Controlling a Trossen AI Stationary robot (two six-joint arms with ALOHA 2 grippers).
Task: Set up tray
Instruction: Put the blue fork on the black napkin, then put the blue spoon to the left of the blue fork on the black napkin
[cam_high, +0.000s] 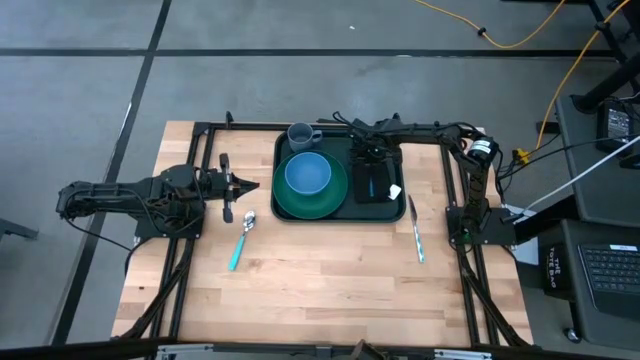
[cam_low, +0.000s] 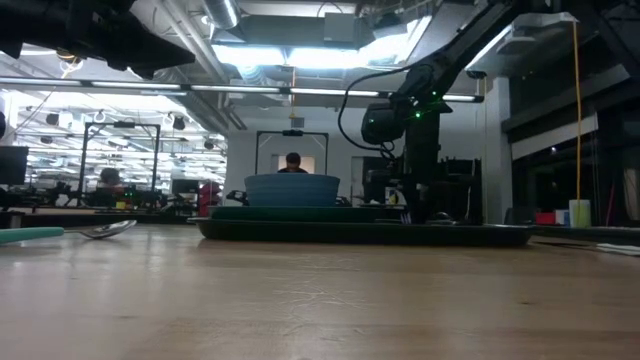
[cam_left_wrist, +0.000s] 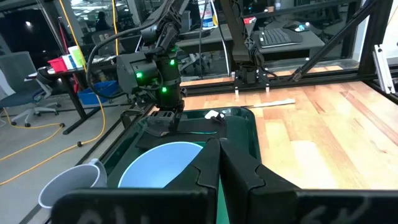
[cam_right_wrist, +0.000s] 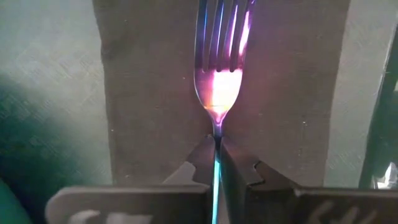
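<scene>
1. A round green plate (cam_high: 310, 200) lies just above the middle of the high view, with a blue bowl (cam_high: 307, 174) on it.
2. A grey mug (cam_high: 301, 135) stands just above the bowl.
3. A black napkin (cam_high: 373, 184) lies right of the plate; a fork (cam_right_wrist: 219, 56) rests on it.
4. A teal-handled spoon (cam_high: 242, 238) lies at centre left on the wooden surface (cam_high: 320, 290).
5. A knife (cam_high: 415, 229) lies at centre right.

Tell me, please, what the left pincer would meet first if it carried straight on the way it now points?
Probably the right arm: the left pincer, fingers shut and empty, points across the tray, well above the green plate and blue bowl.
</scene>
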